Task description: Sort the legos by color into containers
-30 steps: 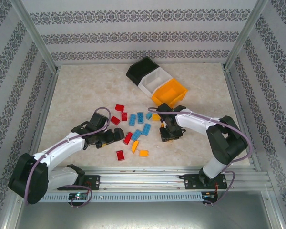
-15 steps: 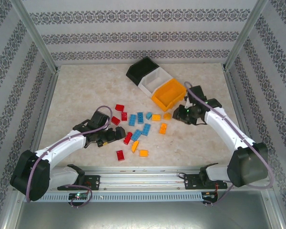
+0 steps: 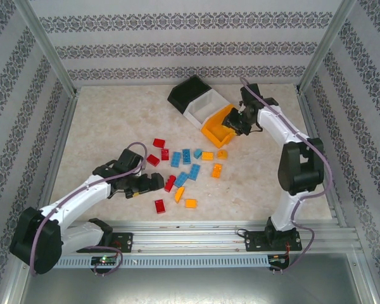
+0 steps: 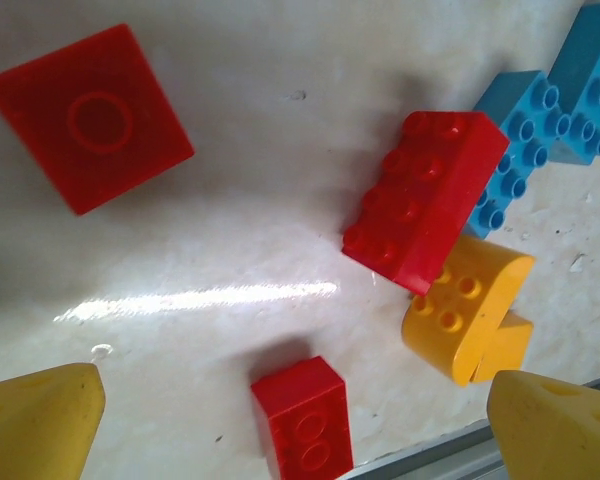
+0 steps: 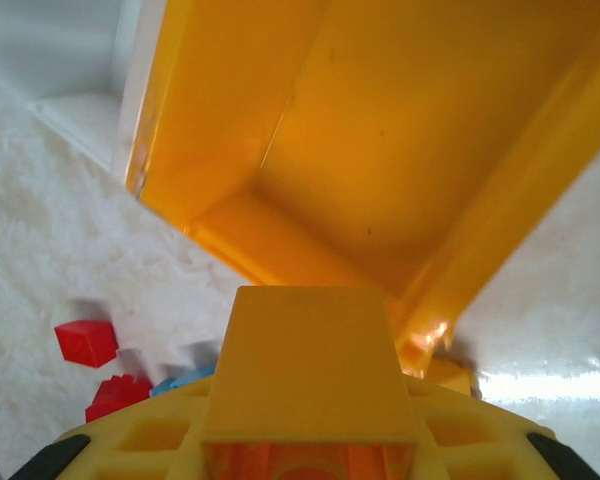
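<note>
Red, blue and orange legos (image 3: 189, 166) lie scattered mid-table. The black (image 3: 187, 90), white (image 3: 204, 106) and orange (image 3: 212, 134) bins stand joined in a row behind them. My right gripper (image 3: 236, 120) hangs over the orange bin (image 5: 380, 130), shut (image 5: 308, 330) on an orange brick that shows plainly between the fingers. My left gripper (image 3: 154, 182) is open low over the table, left of a red brick (image 3: 170, 183). Between its fingertips (image 4: 300, 405) lies a small red brick (image 4: 302, 425); a larger red brick (image 4: 425, 200) and an orange one (image 4: 465, 310) lie beyond.
A flat red piece (image 4: 90, 115) and blue bricks (image 4: 525, 140) lie near the left gripper. The metal rail (image 3: 202, 231) runs along the near table edge. Patterned walls enclose the table on three sides. The white bin (image 5: 60, 60) sits beside the orange one.
The right arm swung from the bricks at mid-table back and up to the orange bin. The left gripper shifted only slightly beside the red bricks.
</note>
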You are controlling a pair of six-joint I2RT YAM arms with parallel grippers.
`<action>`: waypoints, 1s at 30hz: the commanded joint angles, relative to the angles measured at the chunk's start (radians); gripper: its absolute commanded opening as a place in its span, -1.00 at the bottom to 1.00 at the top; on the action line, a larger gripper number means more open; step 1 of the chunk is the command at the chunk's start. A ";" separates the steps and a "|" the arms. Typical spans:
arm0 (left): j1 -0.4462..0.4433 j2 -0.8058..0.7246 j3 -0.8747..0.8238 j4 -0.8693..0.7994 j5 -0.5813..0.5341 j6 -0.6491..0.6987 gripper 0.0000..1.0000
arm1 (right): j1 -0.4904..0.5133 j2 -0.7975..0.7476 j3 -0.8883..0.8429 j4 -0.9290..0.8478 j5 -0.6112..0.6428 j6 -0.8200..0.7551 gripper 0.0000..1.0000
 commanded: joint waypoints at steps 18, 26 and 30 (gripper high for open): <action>0.008 0.006 0.039 0.100 -0.080 -0.019 0.98 | 0.029 -0.205 -0.064 -0.150 0.099 -0.081 0.48; 0.012 0.193 0.220 0.163 -0.039 0.094 0.98 | 0.208 -0.399 -0.312 -0.208 0.162 -0.074 0.56; 0.014 0.301 0.312 0.143 -0.001 0.108 0.99 | 0.316 -0.456 -0.423 -0.180 0.172 -0.014 0.57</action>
